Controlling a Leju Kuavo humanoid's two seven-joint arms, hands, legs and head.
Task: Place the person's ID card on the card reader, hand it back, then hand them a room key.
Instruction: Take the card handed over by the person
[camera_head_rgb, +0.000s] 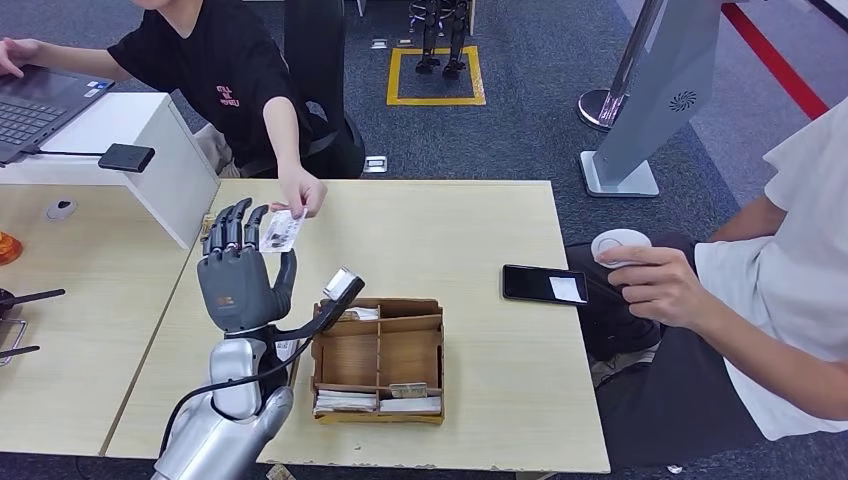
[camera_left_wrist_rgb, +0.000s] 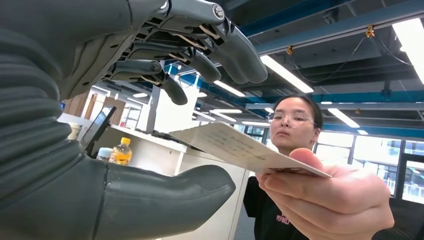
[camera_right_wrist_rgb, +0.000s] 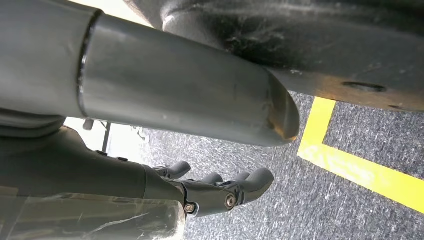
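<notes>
Card handover pending: we see the thin, pale, printed rectangular ID card (camera_head_rgb: 283, 230) pinched in the person's hand (camera_head_rgb: 303, 192) over the light wooden table (camera_head_rgb: 480, 330), just beside our raised grey left hand (camera_head_rgb: 238, 268).

We judge the card light, stiff and slick, so we would take it flat by its free edge, thumb under and fingers (camera_left_wrist_rgb: 235, 47) over, clear of the person's fingertips. From the left wrist it reads as a white card with fine printed lines, angled edge-on between thumb and fingers, which stand apart and hold nothing. Right hand (camera_right_wrist_rgb: 220, 192) hangs above the carpet, fingers open and extended, nothing seen in them. We cannot pick out the card reader with certainty.
</notes>
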